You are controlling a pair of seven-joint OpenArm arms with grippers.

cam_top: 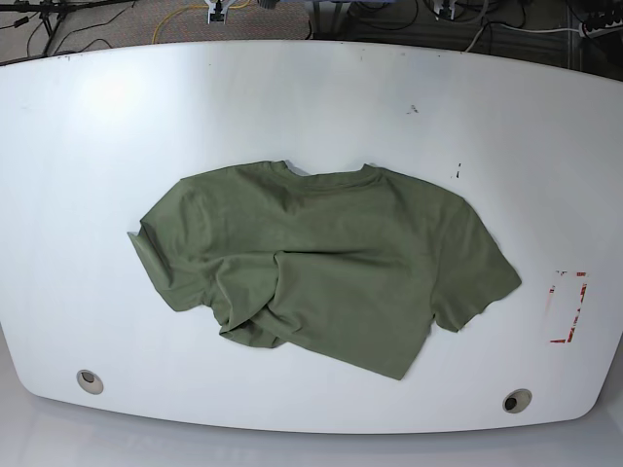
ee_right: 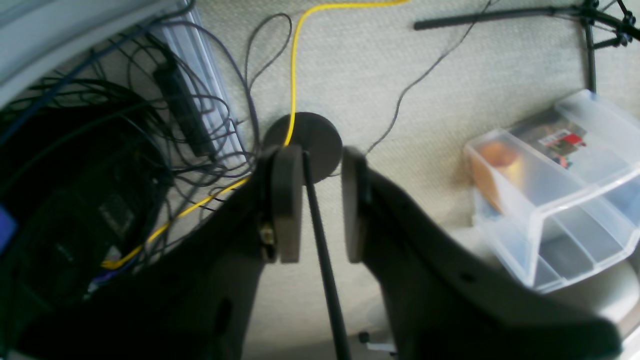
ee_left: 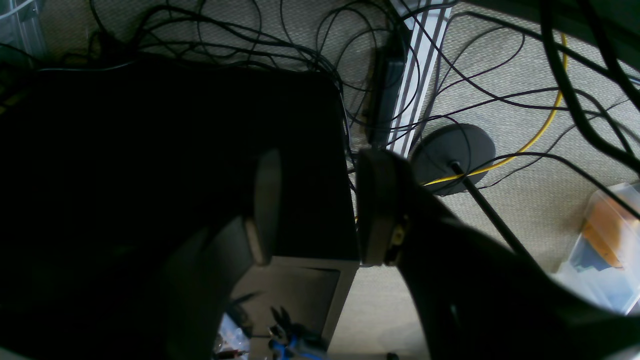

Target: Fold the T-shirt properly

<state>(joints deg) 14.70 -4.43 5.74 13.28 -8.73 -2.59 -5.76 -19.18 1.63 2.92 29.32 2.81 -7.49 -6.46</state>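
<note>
The olive-green T-shirt [cam_top: 321,263] lies face-flat on the white table [cam_top: 97,117] in the base view, neck toward the far edge. Its left side is rumpled, with the lower hem folded up over itself near the front. The tips of both grippers show at the top edge of the base view. In the left wrist view my left gripper [ee_left: 320,170] hangs over the floor, jaws partly open and empty. My right gripper [ee_right: 320,160] also faces the floor, with a narrower gap between its fingers and nothing held; the black pole seen in that gap stands behind it.
A red-marked rectangle [cam_top: 568,306] is at the table's right edge, and round holes [cam_top: 89,380] sit in the front corners. Below the arms are tangled cables [ee_left: 280,45], a yellow cable [ee_right: 295,60], a round stand base [ee_left: 452,155] and clear plastic bins [ee_right: 555,185].
</note>
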